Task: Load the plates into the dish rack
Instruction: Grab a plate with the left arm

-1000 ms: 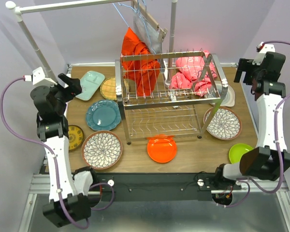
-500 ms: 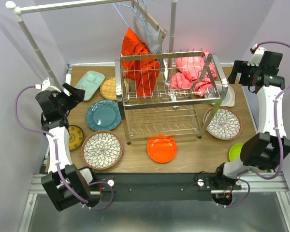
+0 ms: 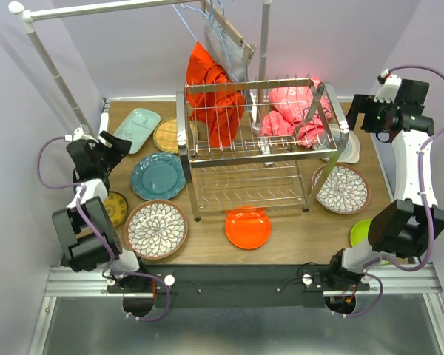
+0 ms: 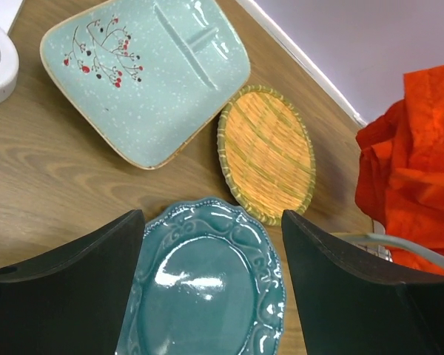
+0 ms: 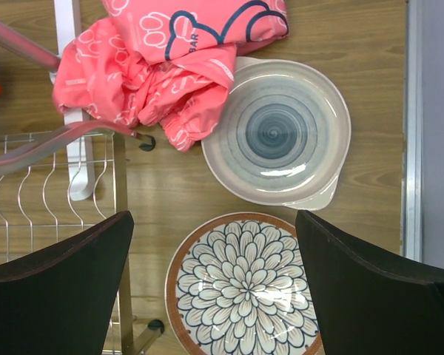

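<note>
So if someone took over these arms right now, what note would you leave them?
Left gripper: open, empty, above the teal plate.
Right gripper: open, empty, above a floral plate and a grey-white plate.
Dish rack: no plates in it.
Done: nothing loaded.
To do: every plate lies on the table, including the orange plate in front of the rack.

White-and-black arms [image 3: 409, 166], looping purple cables [image 3: 427, 194]

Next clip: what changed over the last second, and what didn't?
The left arm folded down and the left hand, open, sank much nearer, facing the teal plate. The right hand, open, edged left toward the dish rack. Nothing gripped or released; plates stayed put.
</note>
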`<action>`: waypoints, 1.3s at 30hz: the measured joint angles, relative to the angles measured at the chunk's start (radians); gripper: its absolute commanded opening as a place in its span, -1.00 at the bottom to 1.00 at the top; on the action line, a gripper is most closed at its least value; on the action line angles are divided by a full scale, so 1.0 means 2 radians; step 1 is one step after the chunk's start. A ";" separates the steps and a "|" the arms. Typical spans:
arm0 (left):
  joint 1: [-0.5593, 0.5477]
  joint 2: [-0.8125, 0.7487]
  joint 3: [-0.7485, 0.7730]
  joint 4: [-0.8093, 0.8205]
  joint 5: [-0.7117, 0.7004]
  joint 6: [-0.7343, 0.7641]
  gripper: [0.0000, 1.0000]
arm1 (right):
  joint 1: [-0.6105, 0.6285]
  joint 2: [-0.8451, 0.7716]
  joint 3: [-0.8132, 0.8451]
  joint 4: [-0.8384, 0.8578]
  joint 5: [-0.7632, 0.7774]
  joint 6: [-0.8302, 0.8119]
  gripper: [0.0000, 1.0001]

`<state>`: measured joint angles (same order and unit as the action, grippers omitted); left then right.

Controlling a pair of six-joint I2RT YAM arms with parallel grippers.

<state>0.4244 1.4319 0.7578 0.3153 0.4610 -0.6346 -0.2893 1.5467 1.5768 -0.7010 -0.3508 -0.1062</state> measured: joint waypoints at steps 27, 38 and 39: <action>-0.033 0.218 0.105 0.039 -0.122 -0.094 0.29 | 0.000 0.000 0.002 0.000 -0.043 0.001 1.00; -0.053 0.243 0.180 -0.034 -0.180 -0.121 0.26 | 0.000 0.000 0.032 0.000 -0.040 0.012 1.00; -0.056 0.246 0.186 -0.042 -0.184 -0.121 0.26 | 0.000 0.000 0.035 0.000 -0.040 0.013 1.00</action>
<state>0.3119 1.9244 1.1297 0.2306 0.0929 -0.8761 -0.2893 1.5467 1.6474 -0.7010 -0.4305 -0.0803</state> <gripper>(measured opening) 0.634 0.998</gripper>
